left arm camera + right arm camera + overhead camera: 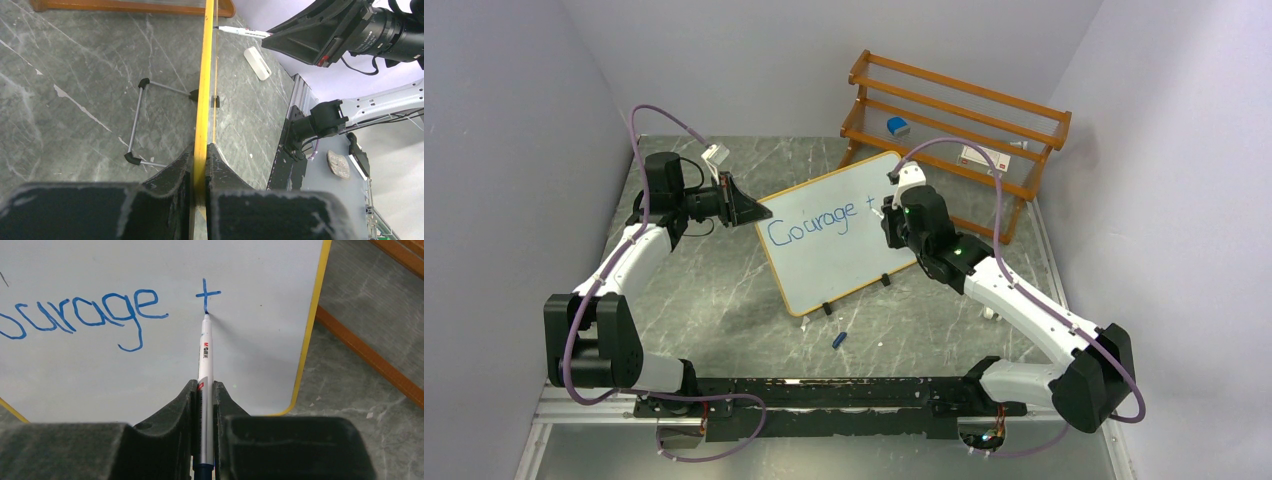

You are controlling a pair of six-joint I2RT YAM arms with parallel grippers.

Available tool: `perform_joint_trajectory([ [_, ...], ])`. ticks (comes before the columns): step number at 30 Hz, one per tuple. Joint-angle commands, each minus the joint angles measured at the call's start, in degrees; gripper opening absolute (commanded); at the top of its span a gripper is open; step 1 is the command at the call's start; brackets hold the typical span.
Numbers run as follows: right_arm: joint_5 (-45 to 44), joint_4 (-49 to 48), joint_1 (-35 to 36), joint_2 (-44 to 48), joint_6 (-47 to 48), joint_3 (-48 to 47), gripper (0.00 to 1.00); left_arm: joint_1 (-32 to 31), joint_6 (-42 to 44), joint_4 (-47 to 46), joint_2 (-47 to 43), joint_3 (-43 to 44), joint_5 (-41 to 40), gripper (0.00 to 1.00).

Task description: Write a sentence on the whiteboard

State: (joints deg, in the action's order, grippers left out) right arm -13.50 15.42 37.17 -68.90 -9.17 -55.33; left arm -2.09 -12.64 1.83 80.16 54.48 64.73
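One whole word, "Courage", and a single cross-shaped stroke after it make up the sentence in blue on the whiteboard. The board sits mid-table, a little toward the far side. It is turned at an angle, with its near edge on small black feet, and from my left wrist view I see it edge-on with a thin wire stand behind it. The marker has its tip touching the board right at the foot of that cross stroke. My right gripper has its jaws pinched tight on the marker's white barrel, which runs straight out between them toward the writing. My left gripper is clamped on the board's orange frame at its left edge, one jaw on each face. Just beyond the board, at the far right, stands a wooden rack with a small blue item and a white box on its shelves. Near the board's bottom edge a small blue cap lies alone on the grey marbled table. A white oblong piece lies on the table on the writing side of the board; I cannot tell what it is.
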Motion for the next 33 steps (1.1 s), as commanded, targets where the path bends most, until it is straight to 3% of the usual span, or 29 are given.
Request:
perform_joint_trajectory([
  [1, -0.5, 1.4, -0.4, 1.0, -0.1, 0.9, 0.00, -1.5, 2.4, 3.2, 1.7, -0.2, -2.2, 0.05],
  [33, -4.0, -1.7, -0.5, 4.1, -0.5, 1.4, 0.00, -1.5, 2.6, 3.4, 1.7, -0.2, -2.4, 0.05],
])
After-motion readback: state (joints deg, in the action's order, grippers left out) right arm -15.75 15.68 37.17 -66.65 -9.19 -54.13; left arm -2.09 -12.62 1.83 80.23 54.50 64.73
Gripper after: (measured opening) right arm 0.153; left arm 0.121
